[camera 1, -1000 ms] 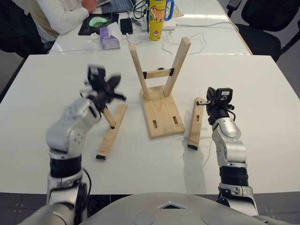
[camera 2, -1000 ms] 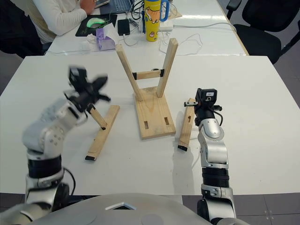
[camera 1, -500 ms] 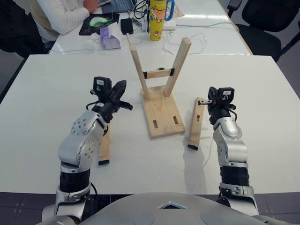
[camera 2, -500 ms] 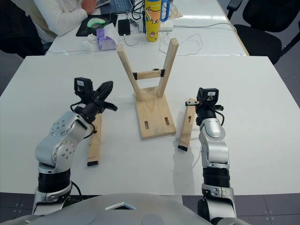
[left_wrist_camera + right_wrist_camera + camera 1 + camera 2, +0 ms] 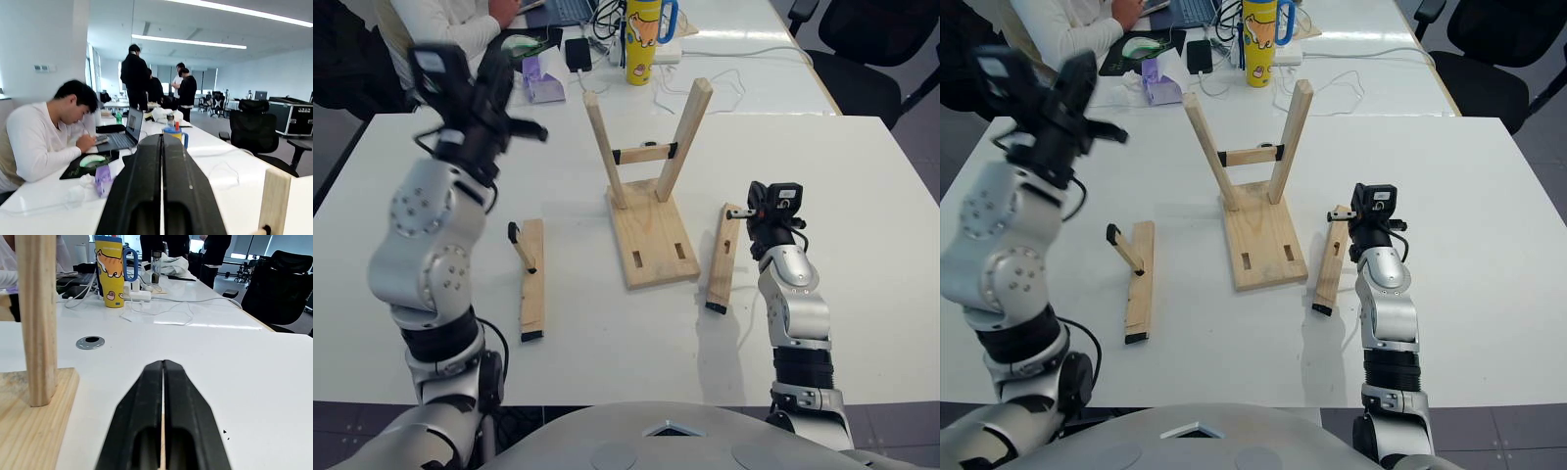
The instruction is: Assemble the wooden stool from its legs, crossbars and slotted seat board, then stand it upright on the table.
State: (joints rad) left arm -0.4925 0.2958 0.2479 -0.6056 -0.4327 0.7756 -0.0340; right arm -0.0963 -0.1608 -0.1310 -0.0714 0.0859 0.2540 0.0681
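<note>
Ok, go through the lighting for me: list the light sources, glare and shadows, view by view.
Left wrist view: two ceiling light strips are lit overhead, the brightest spots there. Right wrist view: a pale sheen lies on the far table around the white cables. Left eye view: even light from above, with soft shadows, including a long one running from the loose leg on the right towards the table's near edge.

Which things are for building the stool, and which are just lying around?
For the stool:
flat wooden slotted seat board, holding two upright wooden legs and a short crossbar
loose wooden leg at the robot's left
loose wooden leg at its right

Just lying about:
tall yellow cup with blue handle
small purple pack
green computer mouse
</note>
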